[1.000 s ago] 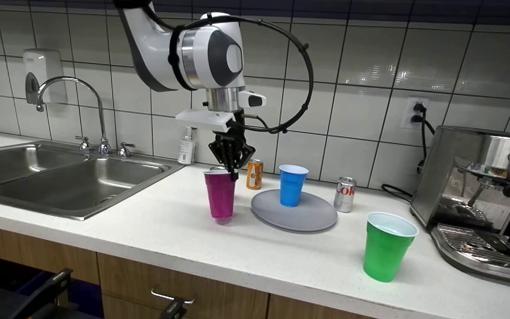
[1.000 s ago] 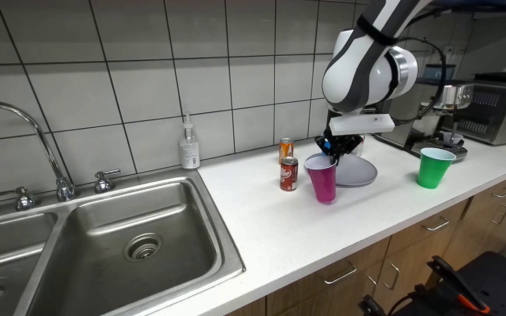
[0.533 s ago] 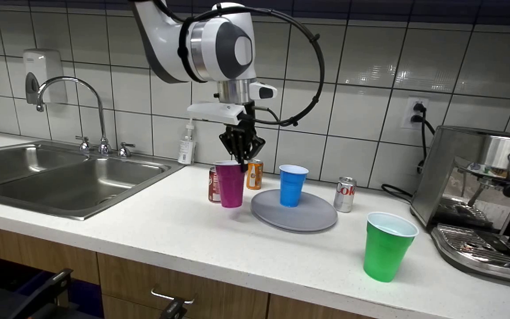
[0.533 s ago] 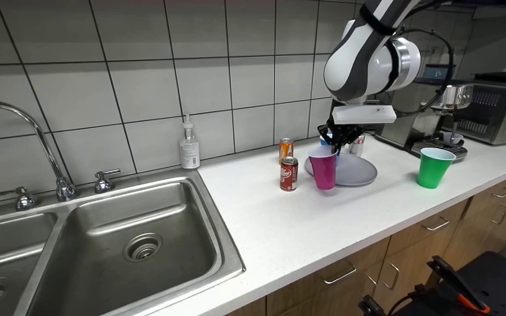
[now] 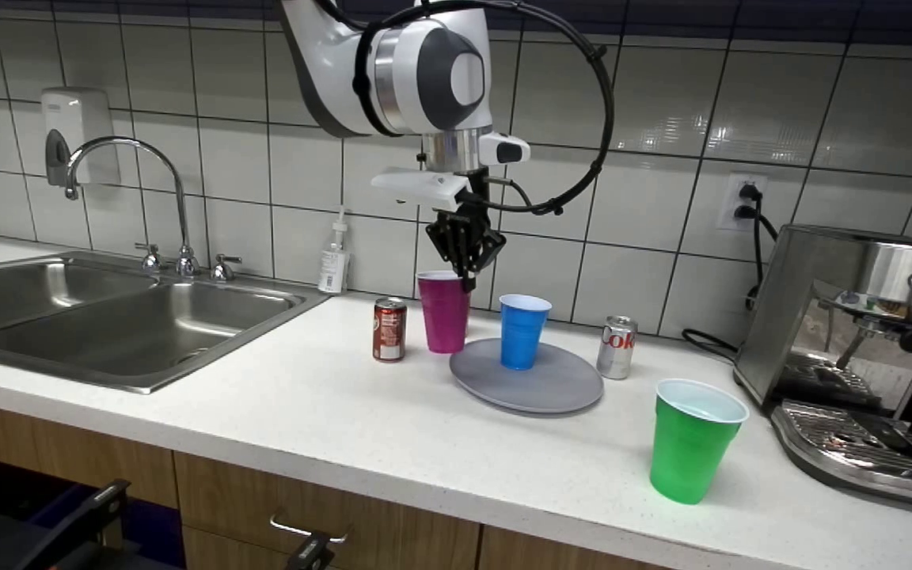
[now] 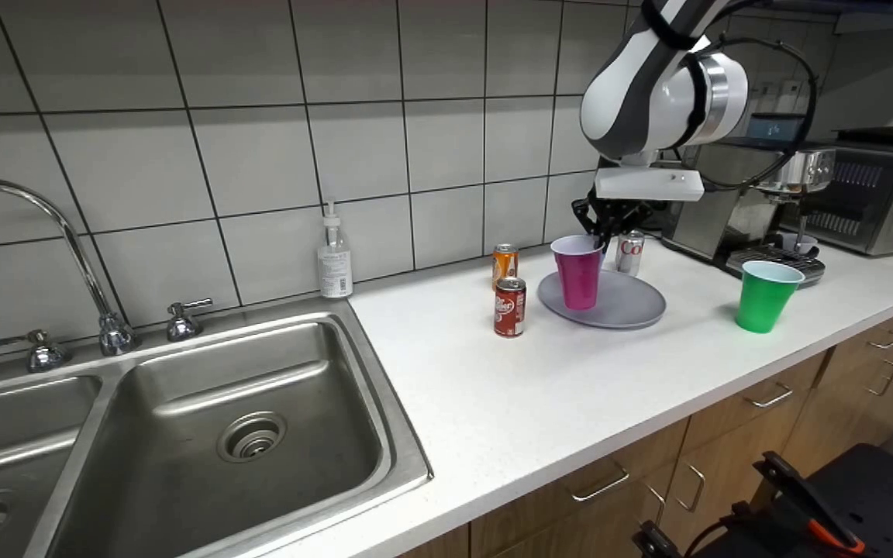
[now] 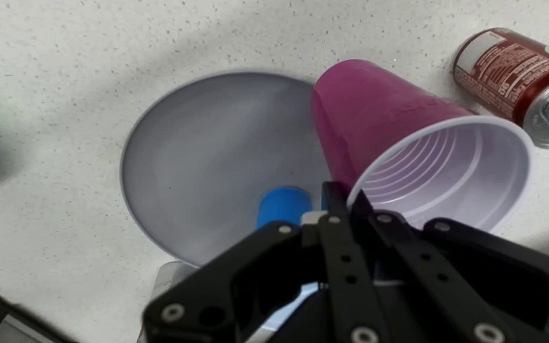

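Note:
My gripper (image 7: 343,195) is shut on the rim of a magenta cup (image 7: 374,102), one finger inside and one outside. In both exterior views the cup (image 5: 443,317) (image 6: 580,279) hangs upright, mouth up, apparently above the counter. It overlaps the grey plate's far edge in an exterior view (image 6: 636,314). A blue cup (image 5: 523,336) stands on the grey plate (image 5: 535,400), close beside my gripper (image 5: 465,281). In the wrist view the blue cup (image 7: 284,205) is partly hidden by my fingers. A red can (image 5: 389,332) stands beside the magenta cup.
An orange can (image 6: 505,263) stands near the wall. A silver can (image 5: 617,348) stands behind the plate. A green cup (image 5: 693,443) stands near the coffee machine (image 5: 860,317). A sink (image 6: 253,387), faucet and soap bottle (image 6: 334,260) are at the other end.
My gripper has raised the magenta cup and carried it toward the plate and the wall. The red can is now uncovered and the orange can mostly covered in an exterior view.

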Controlling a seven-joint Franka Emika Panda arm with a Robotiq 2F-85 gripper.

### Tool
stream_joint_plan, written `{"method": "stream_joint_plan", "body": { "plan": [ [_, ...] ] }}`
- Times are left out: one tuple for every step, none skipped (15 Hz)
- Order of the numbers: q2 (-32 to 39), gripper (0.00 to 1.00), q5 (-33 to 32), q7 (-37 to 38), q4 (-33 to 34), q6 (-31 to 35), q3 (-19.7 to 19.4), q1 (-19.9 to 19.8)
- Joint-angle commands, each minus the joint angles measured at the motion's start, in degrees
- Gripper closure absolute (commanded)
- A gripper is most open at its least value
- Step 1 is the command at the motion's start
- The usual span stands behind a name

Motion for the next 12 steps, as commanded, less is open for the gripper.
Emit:
{"method": "stream_joint_plan", "body": {
  "plan": [
    [2.79, 0.99, 2.0, -1.51, 3.48, -0.54, -0.19, -1.15],
    [3.41, 0.99, 2.32, -1.49, 3.98, -0.44, -0.24, -1.31],
    [4.09, 0.99, 2.49, -1.43, 4.64, -0.69, -0.37, -1.41],
    [4.61, 0.99, 2.67, -1.31, 5.1, -0.64, -0.51, -1.41],
    [5.33, 0.99, 2.96, -1.24, 5.79, -0.79, -0.6, -1.49],
    [5.96, 0.99, 3.44, -1.29, 6.35, -0.71, -0.58, -1.62],
    [6.64, 0.99, 3.8, -1.06, 6.9, -0.63, -0.62, -1.66],
    [7.21, 0.99, 4.33, -1.11, 7.45, -0.81, -0.55, -1.79],
    [7.81, 0.99, 4.54, -0.94, 7.89, -0.74, -0.62, -1.82],
    [8.31, 0.99, 4.83, -0.79, 8.36, -0.73, -0.71, -1.88],
    [8.86, 0.99, 5.24, -0.75, 8.82, -0.74, -0.7, -1.98],
    [9.41, 0.99, 5.57, -0.72, 9.23, -0.64, -0.72, -2.08]
  ]
}}
